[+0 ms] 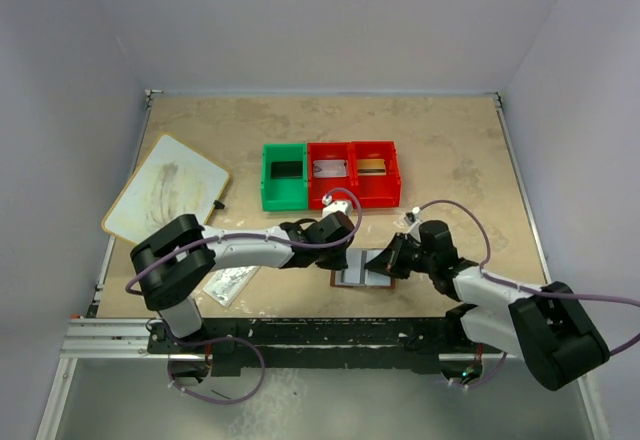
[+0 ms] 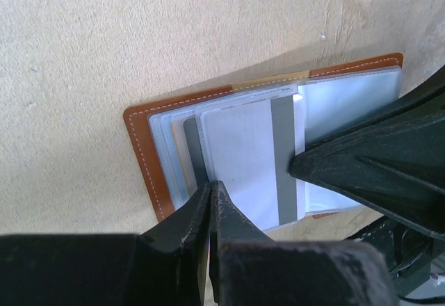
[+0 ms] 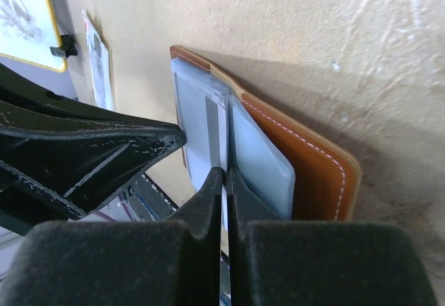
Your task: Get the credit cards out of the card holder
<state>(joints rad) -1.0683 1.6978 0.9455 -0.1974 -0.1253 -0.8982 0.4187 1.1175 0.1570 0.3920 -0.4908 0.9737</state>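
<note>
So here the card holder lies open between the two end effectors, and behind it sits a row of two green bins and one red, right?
Not quite: the colours are swapped. The top external view shows one green bin and two red bins in that row. The rest stands: the card holder lies open between the left end effector and the right end effector.

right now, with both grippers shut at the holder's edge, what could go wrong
1. The left gripper is shut at the edge of the clear pockets. Card or only sleeve, I cannot tell, so a pull may drag the whole holder.
2. The right gripper pinches a thin sheet near the fold. Pulling against the left may tear a pocket.
3. The tips sit close and could collide.
</note>
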